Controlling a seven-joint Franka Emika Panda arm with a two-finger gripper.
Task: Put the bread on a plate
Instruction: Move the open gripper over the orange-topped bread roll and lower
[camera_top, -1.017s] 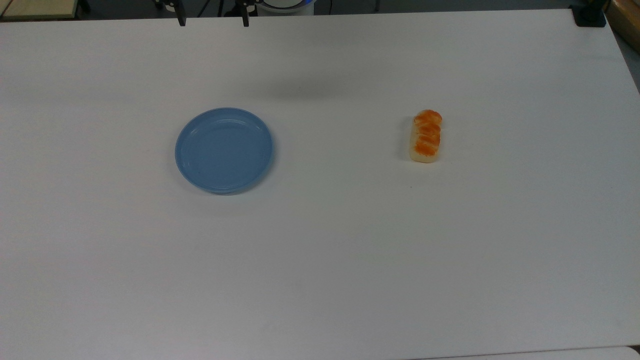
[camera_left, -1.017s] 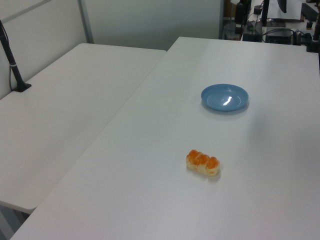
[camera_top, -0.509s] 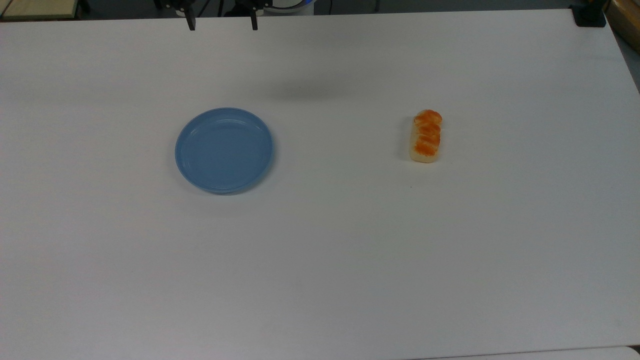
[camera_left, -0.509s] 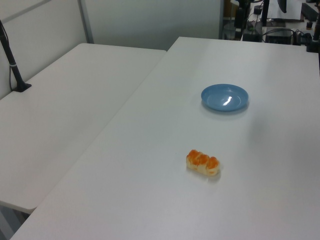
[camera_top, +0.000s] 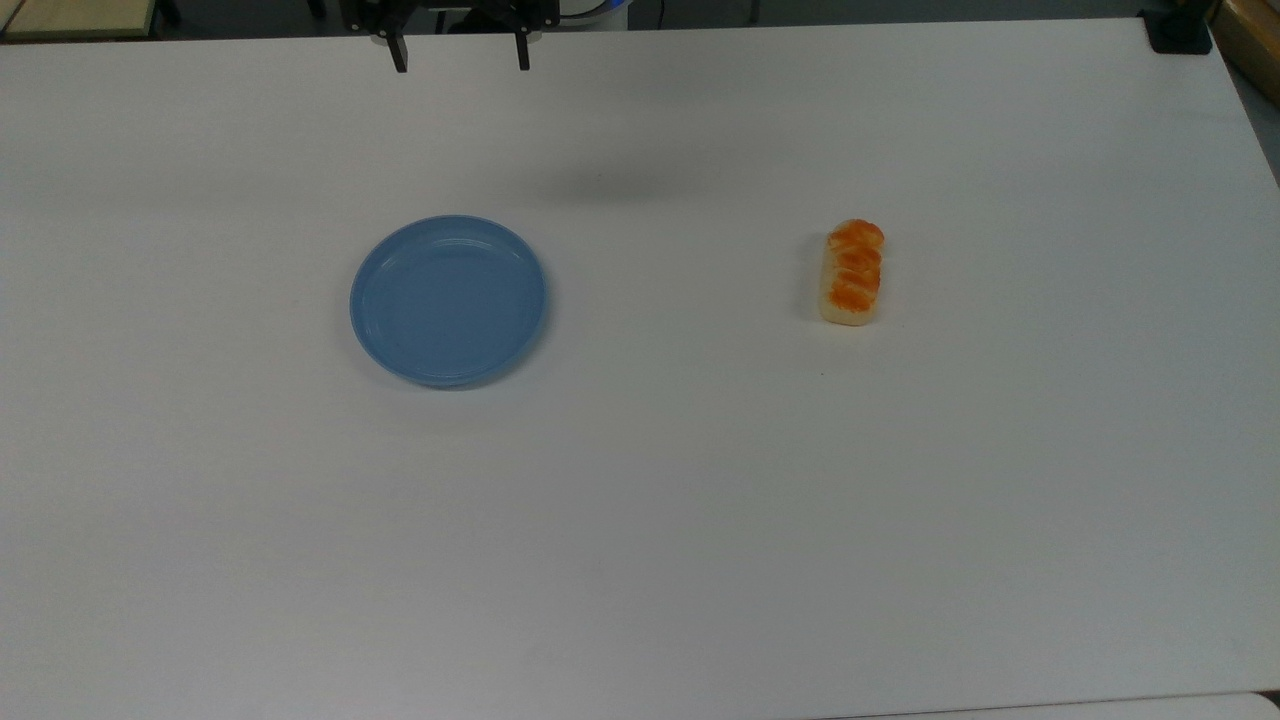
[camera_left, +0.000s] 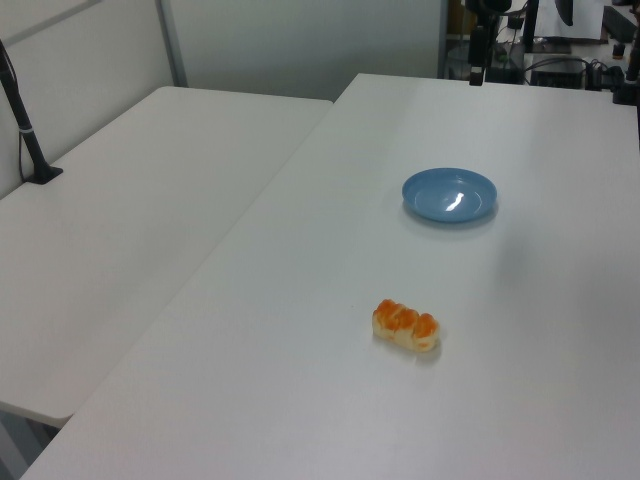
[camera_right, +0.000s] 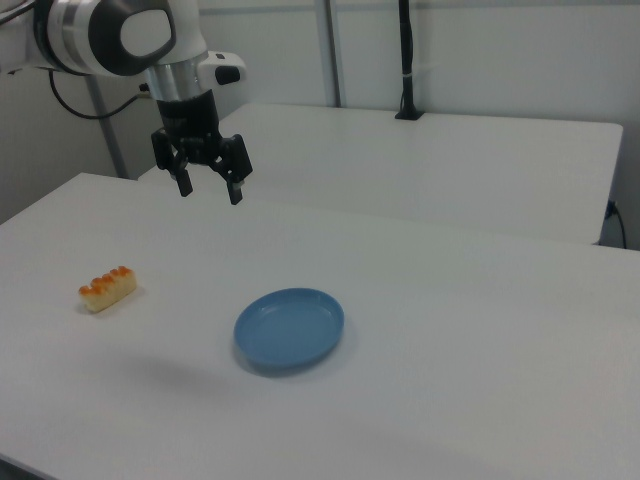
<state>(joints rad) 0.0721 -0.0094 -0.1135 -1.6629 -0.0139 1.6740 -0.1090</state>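
Tool (camera_right: 210, 189) suspended above the tabletop (camera_right: 450, 340), fingers (camera_right: 185, 186) spread wide apart, nothing held between them. Fingertips pointing downward, well clear of the surface. In the top view, tool (camera_top: 461, 58) located at the upper edge, over the far side of the tabletop (camera_top: 640, 520), with two dark fingertips (camera_top: 400, 60) visible side by side. In the left view, one dark finger (camera_left: 476, 72) visible at the top, beyond the far edge of the tabletop (camera_left: 300, 400).

Mounted on a white arm (camera_right: 120, 35) with a rounded joint, entering from the right view's upper left.

Plate (camera_right: 290, 328) round, light blue, with a shallow raised rim, resting flat on the tabletop, below and to the right view's right of the tool, well apart from it. In the top view, plate (camera_top: 448, 300) positioned left of centre, below the tool. In the left view, plate (camera_left: 449, 195) set toward the far side, with a bright reflection on its inner surface.

Bread (camera_right: 107, 288) lying on the tabletop at the right view's left, well apart from the plate and from the tool. Oblong form, pale sides, orange-brown segmented top facing up. In the top view, bread (camera_top: 852, 272) placed right of centre, long axis running up-down. In the left view, bread (camera_left: 405, 325) nearer the camera than the plate.

Second white table (camera_left: 120, 230) adjoining at the left view's left, with a dark post (camera_left: 25, 125) standing on it.
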